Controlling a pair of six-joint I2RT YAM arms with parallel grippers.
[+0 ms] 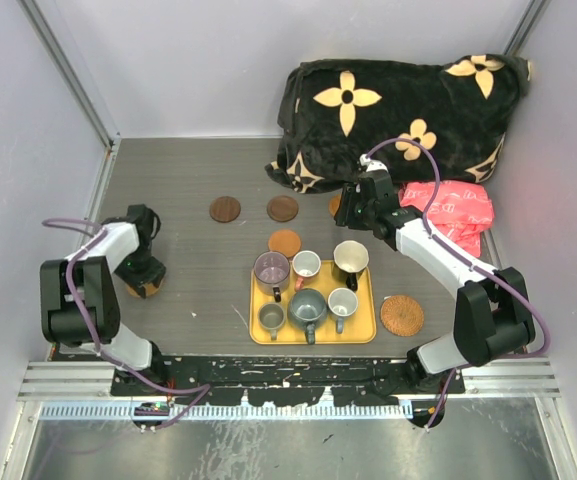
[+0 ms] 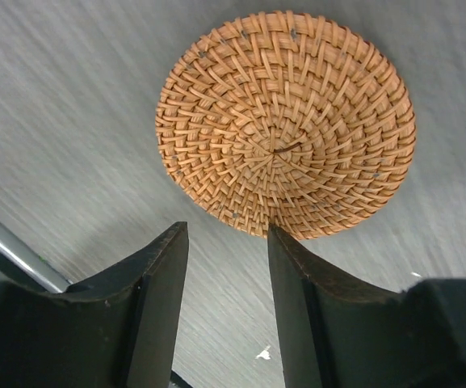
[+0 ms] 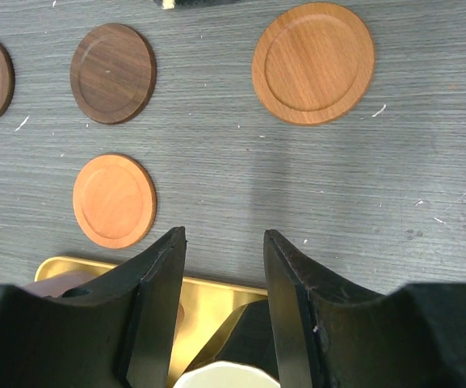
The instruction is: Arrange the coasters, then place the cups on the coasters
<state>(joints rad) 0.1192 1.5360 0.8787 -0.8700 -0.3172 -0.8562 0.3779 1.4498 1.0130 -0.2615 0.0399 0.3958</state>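
I'm holding left fingers (image 2: 160, 275) closed on edge of wicker coaster (image 2: 285, 125), moving it along. Right fingers (image 3: 156, 275): open, empty over tabletop (image 3: 297, 178) near wood coasters (image 3: 313, 62); cups (image 1: 307, 305) waiting on tray (image 1: 366, 325).

White-black arms (image 1: 114, 243), purple cables (image 1: 68, 223)

wicker coaster (image 2: 285, 121): woven, rough; wooden coaster (image 3: 313, 63): smooth, matt; tray (image 3: 202, 307): glossy
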